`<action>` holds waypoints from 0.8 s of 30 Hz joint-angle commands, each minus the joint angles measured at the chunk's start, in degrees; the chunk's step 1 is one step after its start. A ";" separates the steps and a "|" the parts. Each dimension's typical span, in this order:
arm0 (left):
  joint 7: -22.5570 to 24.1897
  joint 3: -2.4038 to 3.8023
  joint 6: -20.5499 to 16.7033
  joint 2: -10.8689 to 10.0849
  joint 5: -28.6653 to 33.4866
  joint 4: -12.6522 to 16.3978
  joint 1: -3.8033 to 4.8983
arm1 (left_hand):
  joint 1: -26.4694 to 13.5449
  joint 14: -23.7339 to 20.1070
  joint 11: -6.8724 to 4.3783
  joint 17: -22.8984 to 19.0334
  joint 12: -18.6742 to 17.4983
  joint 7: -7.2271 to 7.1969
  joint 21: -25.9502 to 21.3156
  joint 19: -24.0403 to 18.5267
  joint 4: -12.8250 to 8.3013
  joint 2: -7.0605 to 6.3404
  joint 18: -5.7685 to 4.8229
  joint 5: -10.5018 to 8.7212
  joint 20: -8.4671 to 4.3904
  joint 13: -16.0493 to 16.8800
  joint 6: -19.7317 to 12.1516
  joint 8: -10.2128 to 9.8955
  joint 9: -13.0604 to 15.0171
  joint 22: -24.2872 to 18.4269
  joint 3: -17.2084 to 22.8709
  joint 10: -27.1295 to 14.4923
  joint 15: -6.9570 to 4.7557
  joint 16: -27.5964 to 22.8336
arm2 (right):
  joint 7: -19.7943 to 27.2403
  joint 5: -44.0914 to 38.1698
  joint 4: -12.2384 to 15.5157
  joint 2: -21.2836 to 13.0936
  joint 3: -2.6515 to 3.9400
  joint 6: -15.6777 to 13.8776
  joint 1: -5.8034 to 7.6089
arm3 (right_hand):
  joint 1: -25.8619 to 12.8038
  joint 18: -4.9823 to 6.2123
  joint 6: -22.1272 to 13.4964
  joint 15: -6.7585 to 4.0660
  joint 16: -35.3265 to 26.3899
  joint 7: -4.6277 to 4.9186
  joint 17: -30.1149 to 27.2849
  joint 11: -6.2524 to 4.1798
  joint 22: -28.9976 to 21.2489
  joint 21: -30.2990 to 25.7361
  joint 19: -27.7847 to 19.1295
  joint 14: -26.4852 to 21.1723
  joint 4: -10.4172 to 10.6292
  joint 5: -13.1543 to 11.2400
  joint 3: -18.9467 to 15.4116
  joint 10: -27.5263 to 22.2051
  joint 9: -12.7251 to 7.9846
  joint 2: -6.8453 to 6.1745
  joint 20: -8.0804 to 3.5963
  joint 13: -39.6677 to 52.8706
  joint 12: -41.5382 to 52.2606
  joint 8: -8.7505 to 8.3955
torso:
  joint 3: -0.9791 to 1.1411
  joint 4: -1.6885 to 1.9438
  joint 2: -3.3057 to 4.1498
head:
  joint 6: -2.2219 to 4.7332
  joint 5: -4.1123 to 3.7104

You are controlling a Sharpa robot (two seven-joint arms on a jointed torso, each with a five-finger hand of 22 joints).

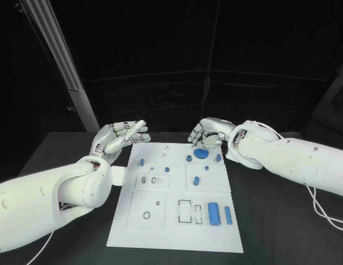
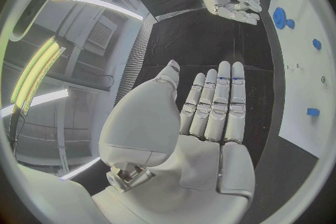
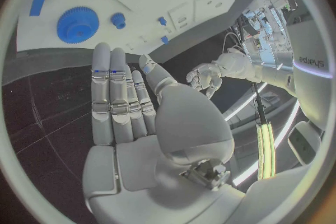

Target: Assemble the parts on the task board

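Both of my hands hover empty at the far edge of the task board [image 1: 132, 221], a flat white plate with shallow outlined recesses, lying lengthwise on the black table [image 1: 283, 221]. My left hand [image 1: 120, 137] is off the far left corner, fingers straight and together, palm bare in its wrist view. My right hand [image 1: 209, 134] hangs over the far edge toward the right; its wrist view shows the fingers extended side by side, thumb apart, nothing held.

The relation that matters: the blue gear [image 1: 200, 154], a toothed disc lying flat, sits just board-side of my right fingertips, so the right hand is clearly the nearer. A small blue knob [image 1: 189, 158] lies beside it.

Toward the near right corner a smooth blue cylinder [image 1: 214, 213] and a slimmer blue pin [image 1: 228, 215] lie side by side, long axes along the board's length, well apart from either hand. All parts look like matte moulded plastic.
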 commanded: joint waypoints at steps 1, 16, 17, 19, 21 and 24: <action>-0.21 0.05 1.78 0.08 -0.67 0.58 0.04 | -0.03 -0.55 0.01 -0.10 -0.48 0.12 -0.30 0.17 -0.46 0.46 0.77 -0.27 0.14 -0.04 0.33 -0.42 -0.08 -0.11 -0.08 0.44 0.11 -0.36 | -5.21 -12.75 0.32 0.35 0.09 3.85 0.27 | -0.58 0.98 0.22 -0.34 1.20 -0.38 0.22 -0.48 1.29 2.19 0.54 2.33 0.08 0.32 0.49 -0.25 -0.01 -0.45 -0.23 0.02 -0.26 -0.39 | -0.18 0.76 1.32 | 0.10 -0.38; -0.87 0.04 2.14 -0.08 -0.67 1.41 0.00 | 0.04 -0.82 0.16 -0.15 -0.84 0.31 -0.49 0.10 -0.68 0.54 0.76 -0.27 0.24 -0.08 0.22 -0.71 -0.11 -0.29 -0.20 0.29 0.24 -0.82 | -7.01 -18.21 1.58 1.13 0.12 7.26 0.83 | -2.35 0.94 -0.49 -0.95 23.08 -0.86 14.52 -0.77 10.39 15.59 -2.76 1.67 0.39 0.40 3.14 -2.07 0.00 -1.42 -0.60 0.09 -0.15 -0.48 | -0.23 0.96 2.77 | 0.43 -0.81; -0.89 0.04 2.16 -0.10 -0.67 1.44 0.01 | 0.04 -0.82 0.16 -0.15 -0.84 0.31 -0.49 0.10 -0.68 0.54 0.76 -0.27 0.24 -0.08 0.22 -0.71 -0.11 -0.29 -0.20 0.29 0.24 -0.82 | -6.99 -18.31 1.60 1.16 0.12 7.53 0.84 | -2.41 0.77 -0.51 -0.94 23.66 -0.86 15.03 -0.79 11.89 16.93 -2.69 1.52 0.39 0.41 3.33 -2.09 0.00 -1.47 -0.55 0.09 -0.14 -0.48 | -0.24 0.94 2.86 | 0.50 -0.77; -0.93 0.04 2.18 -0.10 -0.67 1.47 0.01 | 0.04 -0.82 0.16 -0.15 -0.84 0.31 -0.49 0.10 -0.68 0.54 0.76 -0.27 0.24 -0.08 0.22 -0.71 -0.11 -0.29 -0.20 0.29 0.24 -0.82 | -6.96 -18.47 1.69 1.21 0.12 8.11 0.85 | -2.54 0.23 -0.40 -0.96 25.15 -0.89 16.14 -0.80 16.37 20.57 -1.84 1.67 0.43 0.45 3.73 -2.04 0.01 -1.49 -0.50 0.09 -0.17 -0.46 | -0.19 0.91 2.96 | 0.41 -0.71; -0.99 0.04 2.21 -0.09 -0.67 1.43 0.01 | 0.05 -0.84 0.18 -0.16 -0.87 0.33 -0.51 0.09 -0.70 0.55 0.75 -0.27 0.25 -0.08 0.22 -0.73 -0.11 -0.31 -0.21 0.27 0.25 -0.86 | -6.99 -18.59 1.79 1.26 0.12 8.70 0.86 | -2.68 -0.33 -0.28 -0.97 26.78 -0.90 17.27 -0.81 20.83 24.18 -0.87 1.75 0.44 0.48 4.17 -1.92 0.01 -1.54 -0.47 0.08 -0.20 -0.46 | -0.21 0.93 3.01 | 0.44 -0.73; -1.10 0.04 2.25 -0.08 -0.67 1.36 0.01 | 0.05 -0.84 0.18 -0.16 -0.87 0.33 -0.51 0.09 -0.70 0.55 0.75 -0.27 0.25 -0.08 0.22 -0.73 -0.11 -0.31 -0.21 0.27 0.25 -0.86 | -7.21 -18.83 1.80 1.44 0.12 9.30 0.87 | -2.79 -1.51 0.08 -1.01 29.92 -0.96 19.32 -0.83 29.24 30.54 1.37 1.99 0.44 0.50 5.14 -1.52 0.02 -1.38 -0.42 0.07 -0.19 -0.42 | -0.18 0.91 3.02 | 0.32 -0.83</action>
